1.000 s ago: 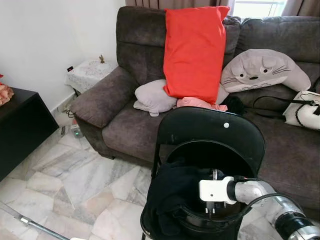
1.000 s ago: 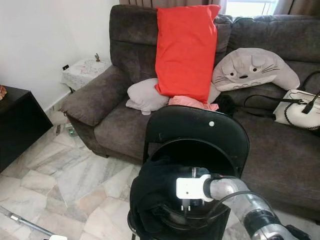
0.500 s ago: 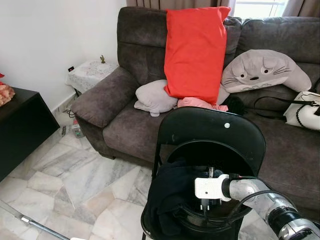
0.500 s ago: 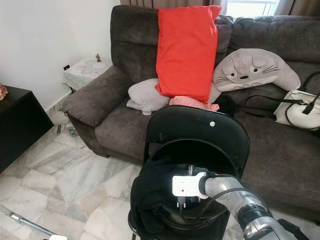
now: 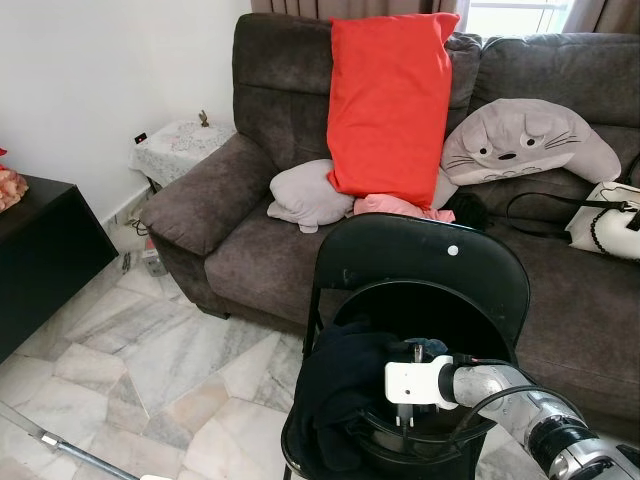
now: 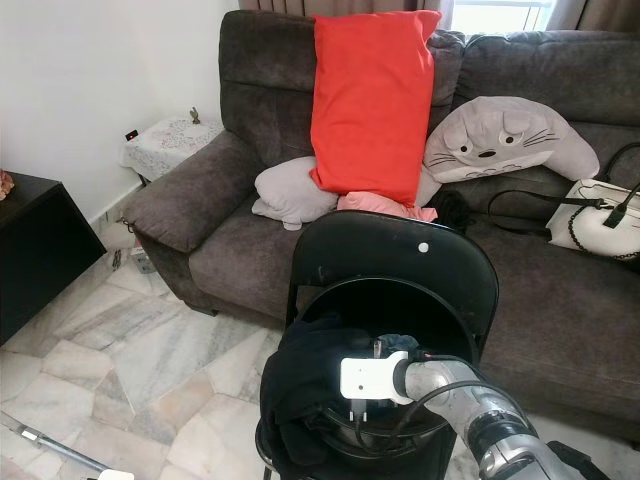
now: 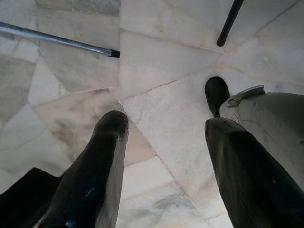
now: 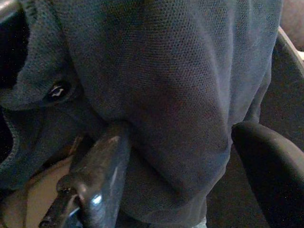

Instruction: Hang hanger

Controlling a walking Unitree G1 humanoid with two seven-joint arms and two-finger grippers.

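Observation:
A dark blue polo shirt [image 5: 343, 388] lies bunched in and over the rim of a black tub on a black folding chair [image 5: 420, 262] right in front of me. My right arm reaches down into that tub, its white wrist housing [image 5: 413, 381] next to the shirt. In the right wrist view, my right gripper [image 8: 180, 137] is open, its fingers [image 8: 102, 161] set on either side of a fold of the shirt [image 8: 161, 71]. A pale tan piece [image 8: 26, 194] peeks from under the collar; I cannot tell what it is. My left gripper [image 7: 164, 142] hangs open over the marble floor.
A brown sofa [image 5: 230, 230] stands behind the chair with a red pillow [image 5: 390, 100], a grey plush [image 5: 525, 140] and a white bag [image 5: 610, 215]. A black cabinet [image 5: 40, 250] is at the left. A metal rod [image 7: 57, 40] lies on the floor [image 5: 150, 360].
My right wrist has slid a little to the left and lower, closer into the shirt at the tub. The view is otherwise unchanged.

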